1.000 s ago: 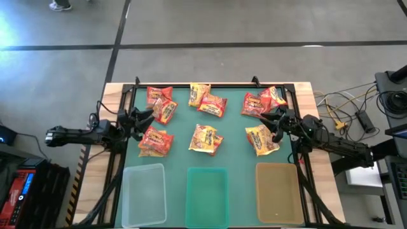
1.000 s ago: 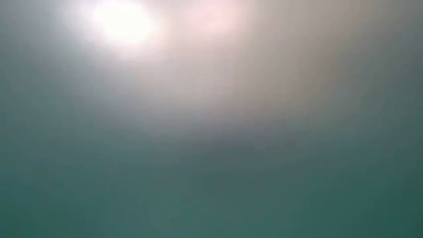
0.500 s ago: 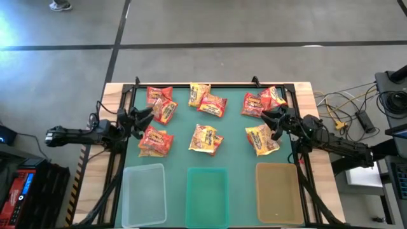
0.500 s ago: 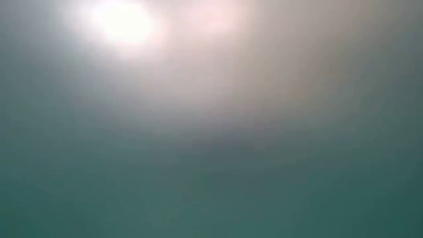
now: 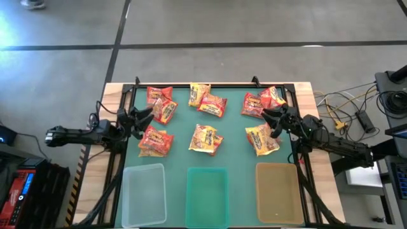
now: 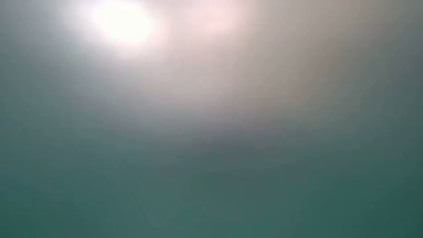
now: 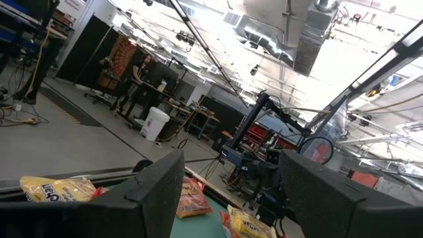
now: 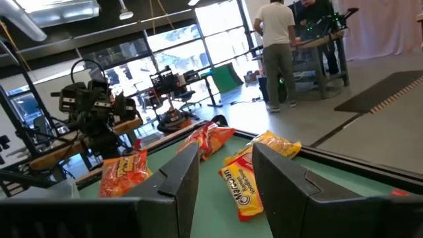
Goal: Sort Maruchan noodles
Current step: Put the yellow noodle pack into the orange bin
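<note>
The Maruchan noodles [image 5: 206, 117], red, orange and yellow packets, lie scattered over the far half of the green mat [image 5: 235, 143] in three loose clusters: left, centre and right. The mat covers a wooden table [image 5: 318, 191]. Along its near edge sit three shallow bins, all without packets: a clear bin [image 5: 144, 193] at left, a green bin [image 5: 207, 194] in the middle, a tan bin [image 5: 278, 192] at right. The left gripper [image 5: 141, 119] hovers between two left-hand packets, fingers spread, holding nothing. The right gripper [image 5: 272, 118] hangs just beside a yellow packet [image 5: 261, 139], fingers parted with a narrower gap, also holding nothing. The low view shows only blur.
</note>
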You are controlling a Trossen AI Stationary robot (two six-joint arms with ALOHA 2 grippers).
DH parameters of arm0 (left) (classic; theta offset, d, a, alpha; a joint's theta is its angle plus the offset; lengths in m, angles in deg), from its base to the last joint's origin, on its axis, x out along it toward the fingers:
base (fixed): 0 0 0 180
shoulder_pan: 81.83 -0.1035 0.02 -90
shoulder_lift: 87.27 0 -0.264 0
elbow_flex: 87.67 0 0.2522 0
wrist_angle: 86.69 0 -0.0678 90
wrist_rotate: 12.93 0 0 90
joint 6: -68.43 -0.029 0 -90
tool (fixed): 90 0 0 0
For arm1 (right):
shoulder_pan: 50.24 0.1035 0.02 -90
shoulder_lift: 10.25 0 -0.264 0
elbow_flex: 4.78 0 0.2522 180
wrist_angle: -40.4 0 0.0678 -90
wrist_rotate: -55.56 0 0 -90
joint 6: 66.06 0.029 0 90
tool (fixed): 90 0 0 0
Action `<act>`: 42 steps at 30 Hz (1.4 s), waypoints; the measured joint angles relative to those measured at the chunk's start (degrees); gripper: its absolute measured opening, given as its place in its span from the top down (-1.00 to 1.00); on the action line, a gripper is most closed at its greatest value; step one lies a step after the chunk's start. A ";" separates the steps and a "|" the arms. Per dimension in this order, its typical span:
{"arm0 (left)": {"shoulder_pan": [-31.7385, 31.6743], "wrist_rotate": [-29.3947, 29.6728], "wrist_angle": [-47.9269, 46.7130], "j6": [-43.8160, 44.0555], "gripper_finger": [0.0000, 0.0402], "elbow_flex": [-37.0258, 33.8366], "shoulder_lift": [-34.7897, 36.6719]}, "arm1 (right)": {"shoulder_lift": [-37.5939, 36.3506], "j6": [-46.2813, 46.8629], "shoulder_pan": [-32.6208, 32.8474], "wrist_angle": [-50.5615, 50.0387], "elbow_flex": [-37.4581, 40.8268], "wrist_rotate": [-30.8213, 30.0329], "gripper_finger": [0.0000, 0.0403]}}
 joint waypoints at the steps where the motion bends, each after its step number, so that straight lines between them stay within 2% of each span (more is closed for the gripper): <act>1: 0.00 0.00 0.01 0.00 -0.16 0.01 0.00 | 0.00 0.00 0.00 0.01 0.00 0.00 0.34; 17: -0.09 0.03 0.02 1.47 -0.16 0.00 0.00 | 0.00 -0.27 0.00 0.01 0.01 -0.39 0.34; 23: -0.09 4.08 0.88 3.73 -0.16 0.01 -0.04 | 0.00 1.18 0.00 0.01 -0.01 -0.39 0.34; 31: -0.08 -1.90 2.49 7.08 -0.16 0.01 -0.90 | 0.00 6.82 0.00 2.61 0.01 0.10 0.34; 38: -0.09 -1.99 4.07 6.86 -0.16 0.49 -4.36 | -0.01 7.06 0.00 5.06 0.00 1.40 0.34; 42: -0.09 -2.01 3.96 2.03 -0.16 5.00 -8.87 | 0.33 6.04 -0.02 4.40 -1.18 1.16 0.34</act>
